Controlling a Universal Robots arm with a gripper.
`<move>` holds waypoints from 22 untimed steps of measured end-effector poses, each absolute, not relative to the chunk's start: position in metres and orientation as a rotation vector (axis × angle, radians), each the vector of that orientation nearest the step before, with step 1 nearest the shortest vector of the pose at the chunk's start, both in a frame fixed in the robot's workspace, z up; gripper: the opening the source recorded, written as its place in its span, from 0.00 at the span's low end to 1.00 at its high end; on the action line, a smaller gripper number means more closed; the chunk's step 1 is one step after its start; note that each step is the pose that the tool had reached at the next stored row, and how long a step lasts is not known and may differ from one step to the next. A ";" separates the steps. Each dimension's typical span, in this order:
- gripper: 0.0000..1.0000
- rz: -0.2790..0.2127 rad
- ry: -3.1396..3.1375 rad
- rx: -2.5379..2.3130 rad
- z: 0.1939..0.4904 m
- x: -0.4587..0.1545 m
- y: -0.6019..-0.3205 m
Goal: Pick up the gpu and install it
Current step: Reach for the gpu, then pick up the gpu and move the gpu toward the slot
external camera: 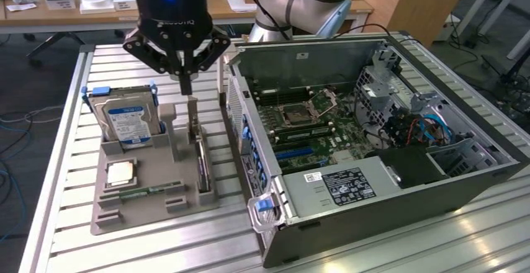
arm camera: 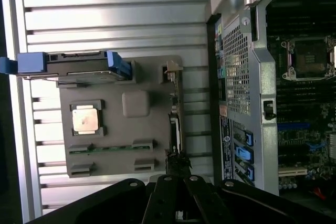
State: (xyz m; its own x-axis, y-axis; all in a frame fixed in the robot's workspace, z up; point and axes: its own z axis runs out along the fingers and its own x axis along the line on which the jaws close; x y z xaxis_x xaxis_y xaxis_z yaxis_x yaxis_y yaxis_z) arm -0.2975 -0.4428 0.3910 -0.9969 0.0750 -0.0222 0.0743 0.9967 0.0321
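Closest to me is the near corner of the open computer case (external camera: 373,223), its blue latch (external camera: 263,205) jutting over the slatted metal table (external camera: 166,248). The case lies on its side with the motherboard (external camera: 323,124) facing up, walled by sheet-metal edges all round; a bundle of cables (external camera: 414,127) crowds its three o'clock side.

At nine o'clock from the case, with just a narrow strip of slats between, sits a grey holder tray (external camera: 153,214). The gpu (external camera: 198,146) (arm camera: 175,129) stands on edge in the tray's slot nearest the case wall, running from six to twelve o'clock.

The gripper (external camera: 185,90) (arm camera: 176,165) hangs over the card's twelve o'clock end, its fingers pinched together with nothing visible between them. I cannot tell whether the tip touches the card's top edge.

From the gpu, a hard drive (external camera: 124,121) stands upright at ten o'clock, close beside the gripper's path. A processor chip (external camera: 120,172) lies flat at eight o'clock, a memory stick (external camera: 149,191) beyond it towards seven. Bare slats run on towards six o'clock. The arm's base (external camera: 306,6) rises at twelve o'clock behind the case.
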 end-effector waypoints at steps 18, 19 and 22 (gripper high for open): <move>0.11 0.048 3.116 0.117 0.389 -0.296 -0.445; 0.11 0.048 3.116 0.117 0.389 -0.296 -0.445; 0.11 0.048 3.116 0.117 0.389 -0.296 -0.445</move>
